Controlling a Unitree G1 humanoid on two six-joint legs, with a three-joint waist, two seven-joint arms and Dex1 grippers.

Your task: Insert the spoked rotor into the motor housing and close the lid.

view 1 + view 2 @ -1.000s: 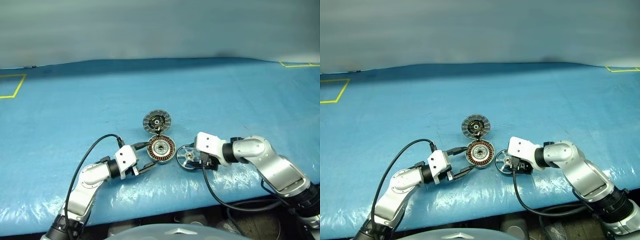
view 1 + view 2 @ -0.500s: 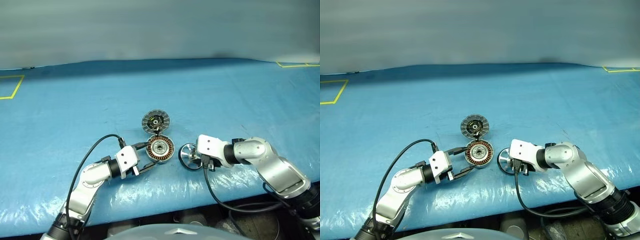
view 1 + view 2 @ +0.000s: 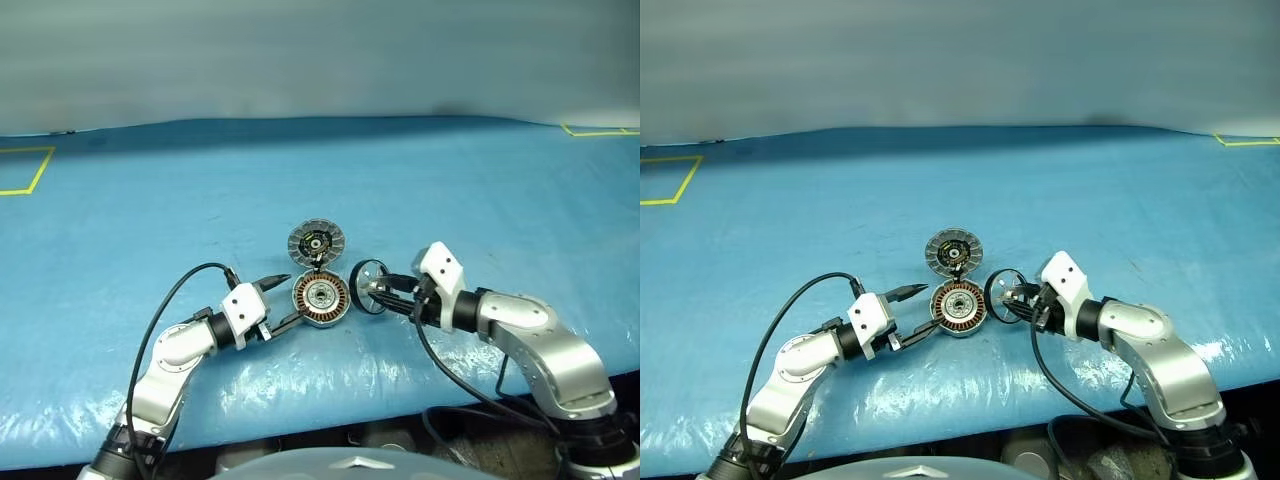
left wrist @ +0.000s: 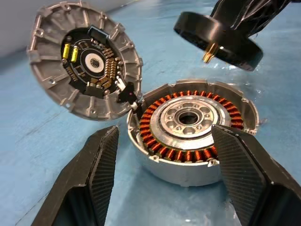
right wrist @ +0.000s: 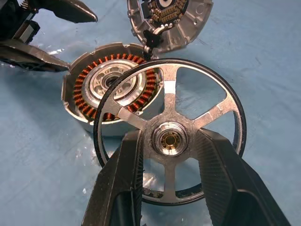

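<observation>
On a table covered in blue plastic sheeting (image 3: 450, 180), the left gripper (image 3: 283, 301) sat low on the robot's left with its two black fingers (image 4: 94, 174) spread wide, one tip on either side of the motor housing's near-left edge and holding nothing. The motor housing (image 3: 320, 298) lay flat on the sheet, its ring of copper windings facing up around a silver centre. Just behind it, and joined to its rim by a small dark link, the lid (image 3: 316, 242) stood tilted open, its dark inner face showing. To the right, the right gripper (image 3: 385, 293) pinched the spoked rotor (image 3: 370, 288) at its hub, holding the wheel on edge, clear of the sheet, just beside the housing's right rim.
</observation>
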